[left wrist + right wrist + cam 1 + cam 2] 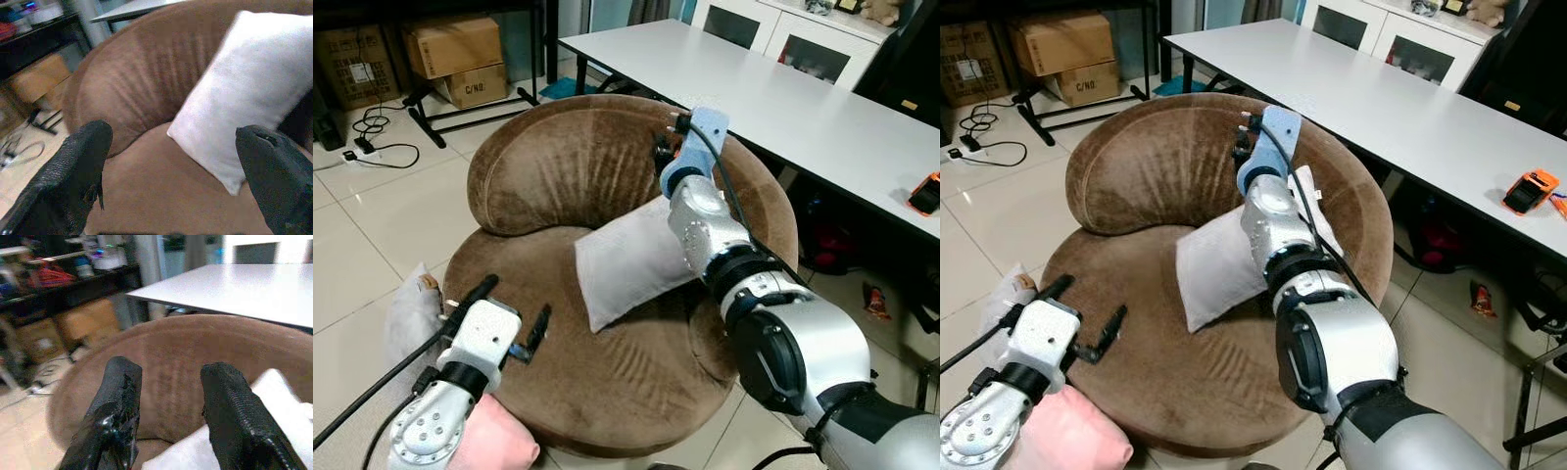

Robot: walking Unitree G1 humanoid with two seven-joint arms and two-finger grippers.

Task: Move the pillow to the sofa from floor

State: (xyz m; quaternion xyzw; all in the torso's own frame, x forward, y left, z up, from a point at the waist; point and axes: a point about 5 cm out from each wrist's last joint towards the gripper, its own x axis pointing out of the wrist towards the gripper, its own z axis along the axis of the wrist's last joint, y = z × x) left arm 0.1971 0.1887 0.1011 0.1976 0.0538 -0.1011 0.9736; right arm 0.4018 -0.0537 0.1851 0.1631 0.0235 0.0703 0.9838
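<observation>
I am looking into a lived-in room, part home and part office. A round brown velvet sofa (607,323) sits on pale glossy floor tiles (357,245) beside a long white desk-like table (783,98). Behind it, brown cardboard boxes (455,59) are stacked under dark shelving (one marked C/NO.), and a black cable with a white power strip (367,149) trails across the floor.

You see a plain white pillow (628,259) on the brown velvety sofa (568,166), whose backrest shows faint vertical ribbing. At seven o'clock lies a pink cushion (494,441); the table (783,93) at one o'clock is white, the floor tiles (362,245) pale beige. Both grippers' fingers (73,171) are black.
</observation>
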